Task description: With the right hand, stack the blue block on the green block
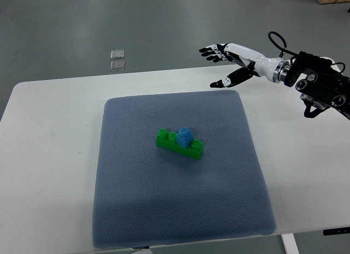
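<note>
The right robot hand (227, 59) is hovering with fingers spread, holding nothing. Well to its lower left, the blue block (184, 137) is sitting atop the green block (179, 144), whose long axis is running from upper left to lower right on the grey mat (136, 210).

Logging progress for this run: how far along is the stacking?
Done: the blue block sits on top of the green block on the grey mat. In hand: nothing; the right hand is open, away above the mat's far corner. Left: apparently nothing.
</note>
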Available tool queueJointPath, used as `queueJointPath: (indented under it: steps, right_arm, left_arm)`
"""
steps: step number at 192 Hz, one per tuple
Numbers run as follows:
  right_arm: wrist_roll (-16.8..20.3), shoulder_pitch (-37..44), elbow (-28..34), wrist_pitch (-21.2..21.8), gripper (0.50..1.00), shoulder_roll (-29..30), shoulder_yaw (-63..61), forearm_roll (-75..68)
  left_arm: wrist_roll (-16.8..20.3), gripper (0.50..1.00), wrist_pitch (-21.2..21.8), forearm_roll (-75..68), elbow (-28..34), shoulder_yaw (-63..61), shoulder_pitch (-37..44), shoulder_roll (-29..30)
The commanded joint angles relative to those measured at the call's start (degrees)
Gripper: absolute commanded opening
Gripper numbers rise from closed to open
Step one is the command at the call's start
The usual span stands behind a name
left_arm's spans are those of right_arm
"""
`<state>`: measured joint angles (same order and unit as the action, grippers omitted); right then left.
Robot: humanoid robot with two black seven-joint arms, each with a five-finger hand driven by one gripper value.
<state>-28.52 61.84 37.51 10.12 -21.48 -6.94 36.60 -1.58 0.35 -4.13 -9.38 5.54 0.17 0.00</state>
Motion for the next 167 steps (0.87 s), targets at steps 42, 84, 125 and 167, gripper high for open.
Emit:
queueJointPath:
  steps: [42, 84, 125, 167]
  right_arm:
    - [9.36, -8.40, -7.81, -1.16, 0.899, 2.85, -11.26, -23.24]
    - [9.36, -11.03, -7.46, -2.83, 0.913, 4.78, -15.04, -34.67]
    - [9.44, -11.91, -7.28, -2.13, 0.913, 4.78, -19.60, -35.37]
    - [9.36, -11.91, -6.75, -2.04, 0.913, 5.22, -21.80, -34.84]
  left_arm:
    - [0.00, 1.000, 0.00, 0.00, 0.07, 0.00, 0.01, 0.00]
    - [0.00, 1.000, 0.00, 0.00, -0.02, 0.00, 0.01, 0.00]
    - [0.00, 1.000, 0.00, 0.00, -0.02, 0.00, 0.01, 0.00]
    - [0.00, 1.000, 0.00, 0.00, 0.07, 0.00, 0.01, 0.00]
